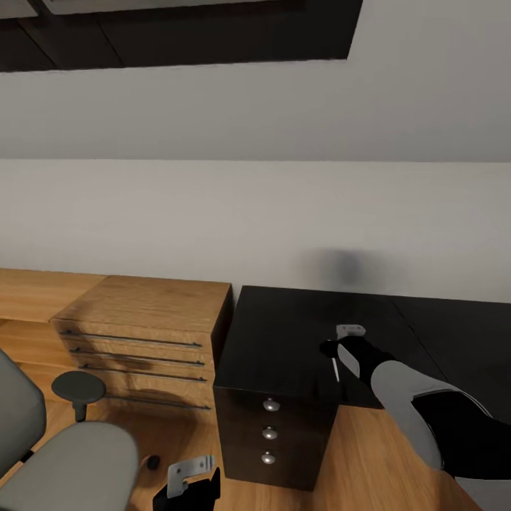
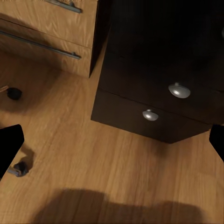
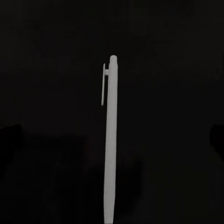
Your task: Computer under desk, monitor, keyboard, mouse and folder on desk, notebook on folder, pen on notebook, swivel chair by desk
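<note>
Fingers of our right gripper (image 1: 339, 349) hang over the black surface of the desk (image 1: 284, 333), near its front edge. We see the pen (image 3: 110, 140) as a thin pale stick lying between them in the right wrist view, with its clip end pointing away from the fingers. In the head view the pen (image 1: 335, 369) shows as a short white line just below the fingertips, against the dark top. We cannot tell if the fingers are squeezing the pen or are spread a little around it, because they are too dark to make out.

Our left gripper (image 1: 186, 482) is low down, over the wood floor (image 2: 93, 158). Its fingers (image 2: 10, 148) are spread wide apart with nothing between them. Ahead of those fingers stands the black drawer unit of the desk, with round silver knobs (image 2: 179, 90). Off to one side of it is a light-wood cabinet (image 1: 149, 333) with long bar handles.

Beside the left fingers we see the swivel chair (image 1: 67, 461), its grey seat and one black armrest (image 1: 78, 387).
</note>
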`<state>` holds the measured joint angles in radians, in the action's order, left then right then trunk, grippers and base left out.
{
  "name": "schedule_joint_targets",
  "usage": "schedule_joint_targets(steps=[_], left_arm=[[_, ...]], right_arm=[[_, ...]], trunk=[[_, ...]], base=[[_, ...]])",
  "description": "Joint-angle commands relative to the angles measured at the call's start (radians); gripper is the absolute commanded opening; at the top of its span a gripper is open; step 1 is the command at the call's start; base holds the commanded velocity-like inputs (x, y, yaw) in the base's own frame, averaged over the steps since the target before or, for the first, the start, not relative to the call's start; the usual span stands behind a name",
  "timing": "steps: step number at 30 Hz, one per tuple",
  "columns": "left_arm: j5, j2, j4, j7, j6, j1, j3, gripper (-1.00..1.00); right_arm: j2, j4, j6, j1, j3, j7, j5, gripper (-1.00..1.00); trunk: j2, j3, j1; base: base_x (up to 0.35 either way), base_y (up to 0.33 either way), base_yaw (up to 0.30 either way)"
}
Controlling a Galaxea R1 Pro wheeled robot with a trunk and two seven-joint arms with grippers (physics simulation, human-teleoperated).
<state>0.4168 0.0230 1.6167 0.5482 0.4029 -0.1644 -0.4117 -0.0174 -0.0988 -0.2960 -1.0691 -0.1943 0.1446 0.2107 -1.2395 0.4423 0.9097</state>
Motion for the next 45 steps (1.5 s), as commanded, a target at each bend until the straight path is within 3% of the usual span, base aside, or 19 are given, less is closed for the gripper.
schedule_joint_targets(steps=[1, 18, 45], left_arm=[[0.008, 0.000, 0.002, 0.007, 0.002, 0.000, -0.001, 1.00], [0.008, 0.002, 0.002, 0.007, 0.002, 0.000, -0.001, 1.00], [0.008, 0.003, 0.002, 0.009, 0.001, 0.000, 0.000, 1.00]], right_arm=[[-0.001, -0.002, -0.006, 0.000, -0.008, 0.004, 0.010, 1.00], [0.000, -0.002, -0.008, 0.000, -0.009, 0.004, 0.010, 1.00], [-0.001, -0.001, -0.009, 0.000, -0.008, 0.004, 0.009, 1.00]], trunk=[[-0.001, 0.001, 0.000], [-0.001, 0.001, 0.000], [-0.176, 0.079, 0.096]], base=[[0.175, 0.000, 0.000], [0.038, 0.000, 0.000], [0.000, 0.000, 0.000]])
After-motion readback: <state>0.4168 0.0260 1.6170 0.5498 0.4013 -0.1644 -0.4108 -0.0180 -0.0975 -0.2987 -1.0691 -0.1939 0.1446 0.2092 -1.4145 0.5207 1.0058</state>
